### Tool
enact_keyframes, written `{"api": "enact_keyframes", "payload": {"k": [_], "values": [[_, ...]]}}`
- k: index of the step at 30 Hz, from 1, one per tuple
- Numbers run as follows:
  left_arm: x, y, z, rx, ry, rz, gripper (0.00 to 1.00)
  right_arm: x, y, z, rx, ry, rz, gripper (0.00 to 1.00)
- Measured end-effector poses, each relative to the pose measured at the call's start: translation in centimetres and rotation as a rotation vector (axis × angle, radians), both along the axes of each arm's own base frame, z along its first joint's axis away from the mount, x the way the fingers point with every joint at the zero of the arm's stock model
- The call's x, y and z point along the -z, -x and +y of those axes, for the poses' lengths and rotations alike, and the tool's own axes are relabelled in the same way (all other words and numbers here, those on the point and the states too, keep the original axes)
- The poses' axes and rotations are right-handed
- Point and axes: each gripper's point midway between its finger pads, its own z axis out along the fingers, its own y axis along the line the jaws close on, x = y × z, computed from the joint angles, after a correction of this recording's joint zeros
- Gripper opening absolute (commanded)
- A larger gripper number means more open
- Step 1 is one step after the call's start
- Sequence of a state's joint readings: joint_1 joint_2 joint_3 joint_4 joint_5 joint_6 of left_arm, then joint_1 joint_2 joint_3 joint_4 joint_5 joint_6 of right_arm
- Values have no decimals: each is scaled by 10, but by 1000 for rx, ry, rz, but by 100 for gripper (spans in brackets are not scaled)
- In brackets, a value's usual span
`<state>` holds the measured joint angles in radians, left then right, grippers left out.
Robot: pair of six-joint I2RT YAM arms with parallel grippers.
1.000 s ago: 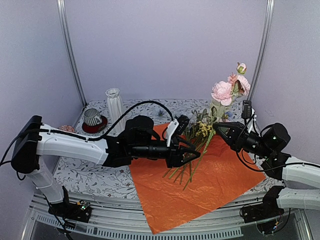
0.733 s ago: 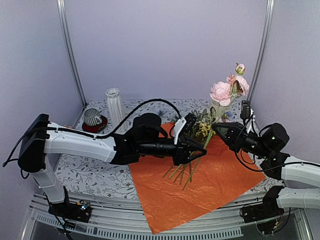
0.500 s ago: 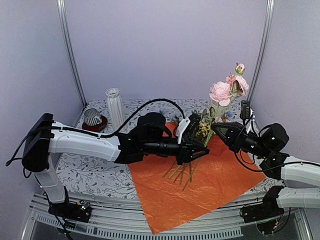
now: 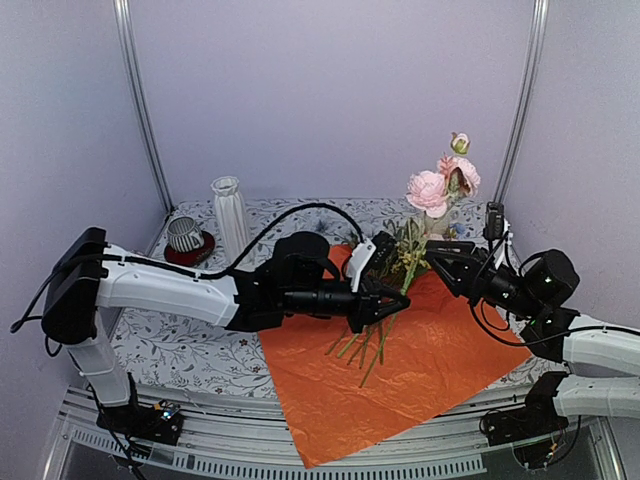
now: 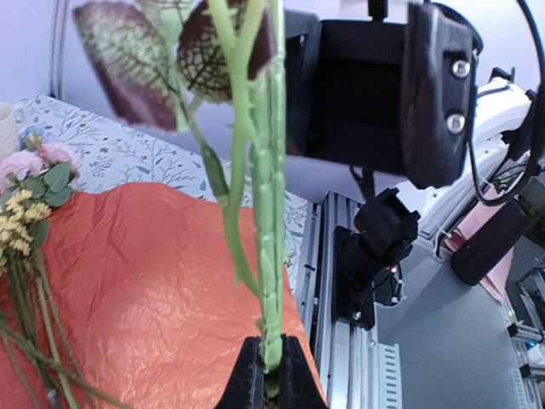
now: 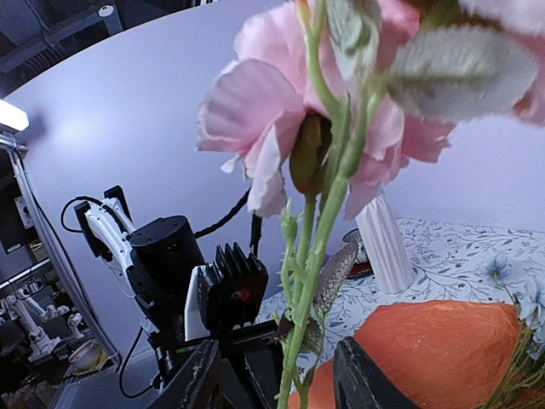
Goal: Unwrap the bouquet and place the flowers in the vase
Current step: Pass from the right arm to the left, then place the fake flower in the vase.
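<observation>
Pink flower (image 4: 428, 192) is standing nearly upright over the orange paper (image 4: 420, 370), blooms at the top and leaning slightly right. Left gripper (image 4: 388, 301) is gripping it low down, jaws shut tight on the green stalk, as the left wrist view shows clearly. Right gripper (image 6: 279, 362) is sitting farther up the same stalk with its jaws partly open. The stalk is running between the fingers (image 6: 207, 375) and neither one is pressing it. Rest of the flowers (image 4: 372, 340) are lying loose on the paper, which is lying flat on the counter (image 4: 180, 350). Vase (image 4: 229, 213) is standing upright at back left, well apart from the held flower. Striped cup (image 4: 184, 233) on red saucer (image 4: 200, 256) is sitting just left of the vase.
</observation>
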<state>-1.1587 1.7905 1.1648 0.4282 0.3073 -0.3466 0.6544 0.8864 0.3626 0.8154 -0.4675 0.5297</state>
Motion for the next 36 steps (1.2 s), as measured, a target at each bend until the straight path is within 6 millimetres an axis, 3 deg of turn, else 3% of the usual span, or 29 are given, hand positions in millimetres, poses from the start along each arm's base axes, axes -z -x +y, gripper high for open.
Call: {"api": "enact_keyframes", "payload": {"k": [5, 9, 12, 17, 25, 29, 31, 33, 36], "values": [[2, -10, 26, -88, -21, -13, 0, 1, -3, -12, 78, 5, -9, 67], [-20, -34, 61, -217, -21, -78, 0, 5, -11, -25, 180, 27, -10, 80], [-55, -73, 102, -384, -6, -156, 0, 12, -23, -39, 296, 50, -6, 91], [-117, -129, 186, -691, 29, -305, 0, 31, -45, -55, 470, 140, -15, 94], [-209, -199, 289, -1100, 10, -576, 0, 80, -84, -55, 608, 348, 0, 99], [-253, -222, 316, -1206, 20, -673, 0, 97, -82, -56, 611, 352, -37, 99], [-265, -228, 322, -1233, 23, -702, 0, 113, -77, -59, 611, 372, -40, 99], [-270, -235, 325, -1245, 23, -722, 0, 123, -74, -62, 610, 391, -44, 99], [-264, -247, 326, -1248, 9, -732, 0, 116, -72, -63, 617, 374, -75, 99]]}}
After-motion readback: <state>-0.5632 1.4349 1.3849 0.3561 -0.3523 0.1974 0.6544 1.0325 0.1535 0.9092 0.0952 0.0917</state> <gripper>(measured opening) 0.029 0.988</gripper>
